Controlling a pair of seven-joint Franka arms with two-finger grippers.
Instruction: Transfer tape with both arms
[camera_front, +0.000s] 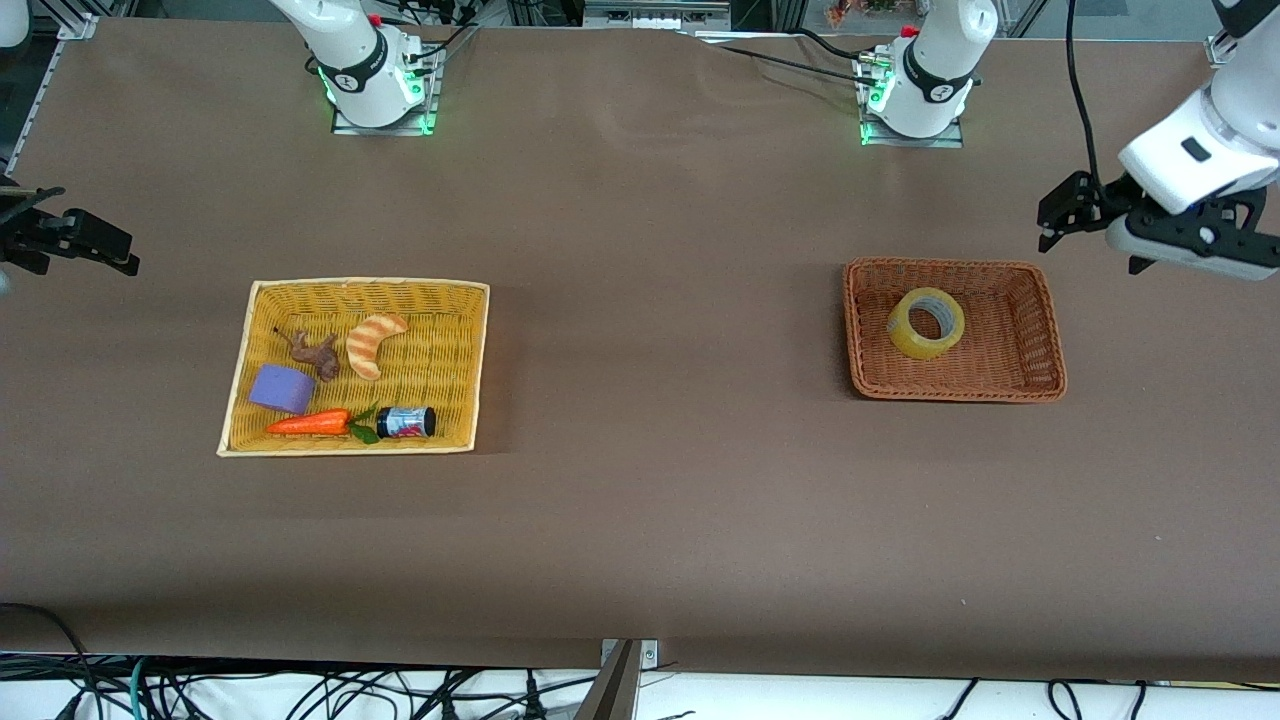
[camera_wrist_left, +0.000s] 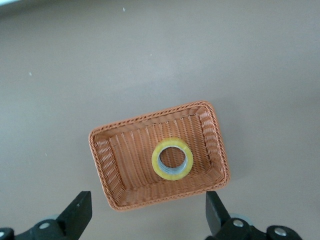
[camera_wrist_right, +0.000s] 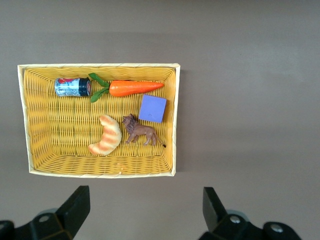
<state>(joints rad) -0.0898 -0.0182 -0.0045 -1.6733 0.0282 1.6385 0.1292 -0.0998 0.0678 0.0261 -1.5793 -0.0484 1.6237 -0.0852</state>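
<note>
tape (camera_front: 926, 323) lies in the brown basket (camera_front: 1040, 340); transfer looks finished. left gripper (camera_front: 1062, 213) near it and right gripper (camera_front: 70, 240) near the yellow basket (camera_front: 470, 360) hang wide open, empty; next is parking.

A brown tabletop (camera_front: 640, 520) carries two wicker baskets lying directly on it, well apart. The yellow basket (camera_front: 470, 360) sits at about nine o'clock from the tabletop's middle, toward the right arm's end, and the orange-brown basket (camera_front: 1040, 340) sits at about three o'clock, toward the left arm's end. Both arm bases stand along the twelve o'clock edge.
</note>
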